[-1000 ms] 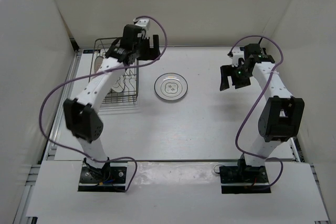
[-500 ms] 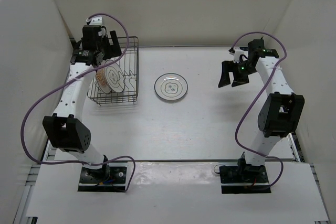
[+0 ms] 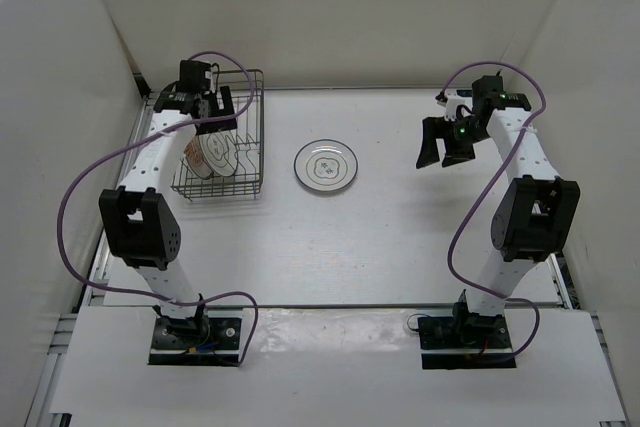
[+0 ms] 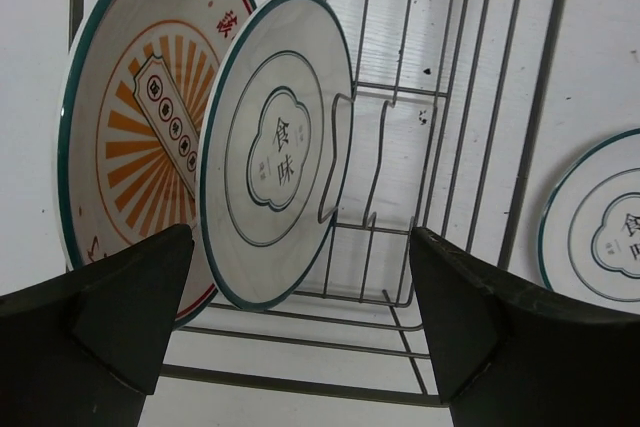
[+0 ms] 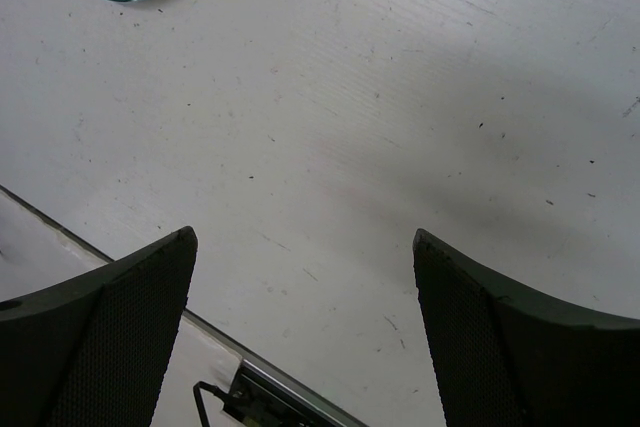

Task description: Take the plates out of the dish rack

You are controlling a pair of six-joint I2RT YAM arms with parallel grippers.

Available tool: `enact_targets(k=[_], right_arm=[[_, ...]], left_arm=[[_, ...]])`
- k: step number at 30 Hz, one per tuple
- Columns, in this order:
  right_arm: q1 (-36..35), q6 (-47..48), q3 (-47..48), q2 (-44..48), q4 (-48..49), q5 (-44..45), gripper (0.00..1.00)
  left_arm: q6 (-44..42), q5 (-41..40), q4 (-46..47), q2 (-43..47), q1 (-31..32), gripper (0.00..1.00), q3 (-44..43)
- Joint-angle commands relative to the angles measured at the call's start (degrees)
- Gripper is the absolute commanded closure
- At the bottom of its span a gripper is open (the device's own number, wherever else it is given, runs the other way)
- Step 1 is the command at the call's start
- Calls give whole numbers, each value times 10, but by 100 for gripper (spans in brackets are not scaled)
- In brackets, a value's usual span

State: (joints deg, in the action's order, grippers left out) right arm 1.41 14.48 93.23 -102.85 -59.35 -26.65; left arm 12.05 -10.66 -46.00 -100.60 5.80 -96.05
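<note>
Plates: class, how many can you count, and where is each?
3. The sunburst plate and one ringed plate stand on edge in the dish rack; another ringed plate lies flat on the table beside it. None appears hidden.

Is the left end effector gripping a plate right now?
No, the left end effector is wide open over the dish rack, gripping nothing.
</note>
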Motion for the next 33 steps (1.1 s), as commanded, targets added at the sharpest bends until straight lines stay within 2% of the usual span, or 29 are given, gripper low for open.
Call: enact_targets(k=[1,11,12,13,17,26,33], right_arm=[[3,11,7,-2,-9,6,10],[1,10,2,0,-5,19,10],[2,12,2,1,-5,19,10],[3,13,1,-1,-6,20,10],[3,15,-2,1,-7,22,10],[5,13,-16,8,-1,28,10],[6,5,-24,12,2,36,10]], left_arm=[[3,-31,-12,8,-2,0,-8],[-13,-54,-33,-35,-1,4,-16],[-14,-61,-28,-36,-2,6,-17],[-13,-65,-28,-41,-2,14,-18],[-14,-68,-21,-60,-1,20,-25],[-2,-69,-11,-75,-1,54,-37],[10,-72,-7,-63,1,72,-41]])
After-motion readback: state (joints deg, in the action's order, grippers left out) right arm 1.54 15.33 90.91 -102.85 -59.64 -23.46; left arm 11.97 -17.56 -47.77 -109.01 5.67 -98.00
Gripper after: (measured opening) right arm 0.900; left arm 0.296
